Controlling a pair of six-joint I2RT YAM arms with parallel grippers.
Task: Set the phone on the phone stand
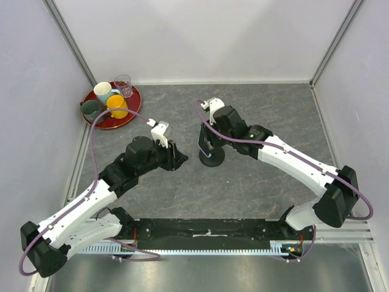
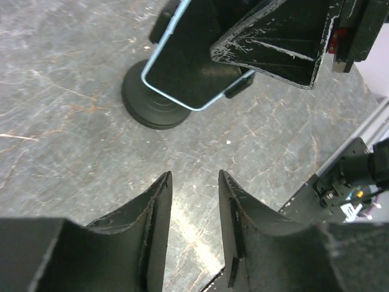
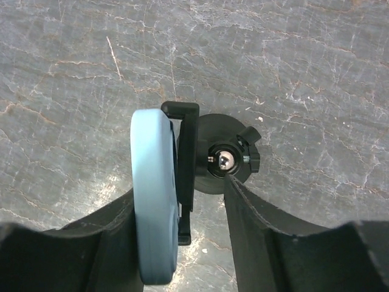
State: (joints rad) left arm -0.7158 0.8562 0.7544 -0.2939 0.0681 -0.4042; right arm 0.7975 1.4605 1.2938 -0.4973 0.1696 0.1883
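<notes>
— Why do we hold the phone (image 3: 155,201) on edge at mid-frame?
— So its back meets the phone stand (image 3: 222,161) cradle. Our right hand (image 3: 179,188) straddles both; clamped or loose, we cannot tell. Our left hand (image 2: 194,176) hovers spread and empty.
— And around us?
— Grey veined counter (image 1: 255,188), pale walls, red tray (image 1: 135,109) upper left.

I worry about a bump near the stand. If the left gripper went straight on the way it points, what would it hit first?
Likely the round base of the phone stand, with the phone just above it. Depth is unclear, so it might scrape the table first.
</notes>
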